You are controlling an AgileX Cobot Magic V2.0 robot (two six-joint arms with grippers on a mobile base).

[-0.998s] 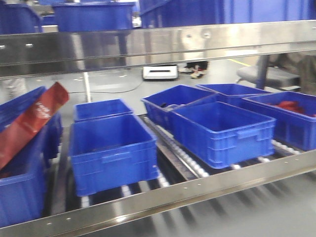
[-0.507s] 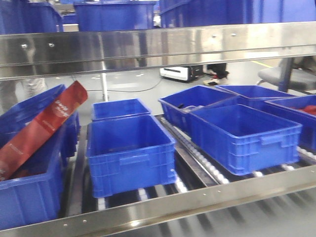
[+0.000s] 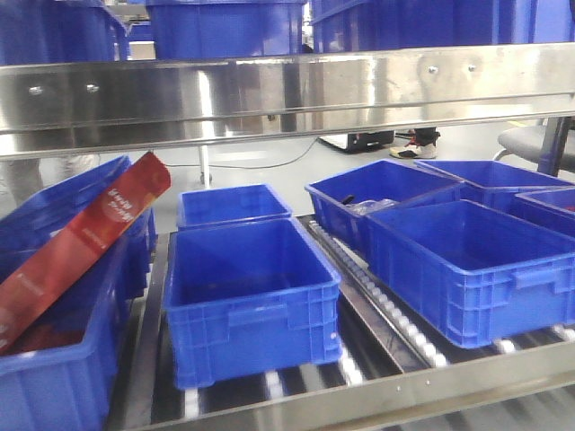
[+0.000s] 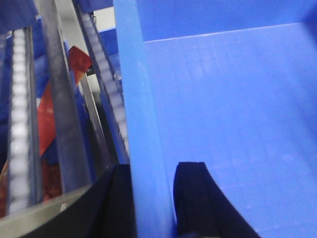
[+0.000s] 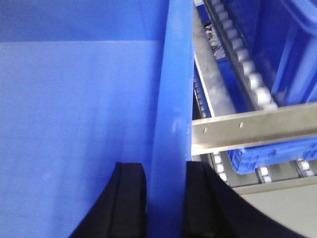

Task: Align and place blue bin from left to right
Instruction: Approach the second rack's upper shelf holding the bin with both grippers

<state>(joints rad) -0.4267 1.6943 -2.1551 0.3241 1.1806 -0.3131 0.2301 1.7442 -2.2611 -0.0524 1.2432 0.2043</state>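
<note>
A blue bin (image 4: pixel 223 99) fills both wrist views, seen from inside its empty floor (image 5: pixel 74 99). My left gripper (image 4: pixel 153 198) is shut on the bin's left wall, one black finger (image 4: pixel 121 203) outside and one inside. On the opposite wall my right gripper (image 5: pixel 166 198) is shut the same way, with a finger (image 5: pixel 130 198) inside. Neither gripper nor the held bin shows in the front view. There, several more blue bins stand on the roller shelf, among them a centre one (image 3: pixel 252 296) and a right one (image 3: pixel 476 269).
A steel upper shelf rail (image 3: pixel 287 90) crosses the front view, and a lower front rail (image 3: pixel 377 391) edges the rollers. The left bin (image 3: pixel 54 377) holds a tilted red box (image 3: pixel 85 238). More bins stand behind (image 3: pixel 232 205) and at the back right (image 3: pixel 377 190).
In the front view the whole shelf and its bins have slid to the right in the picture and look a little nearer. The bins keep their places on the rollers.
</note>
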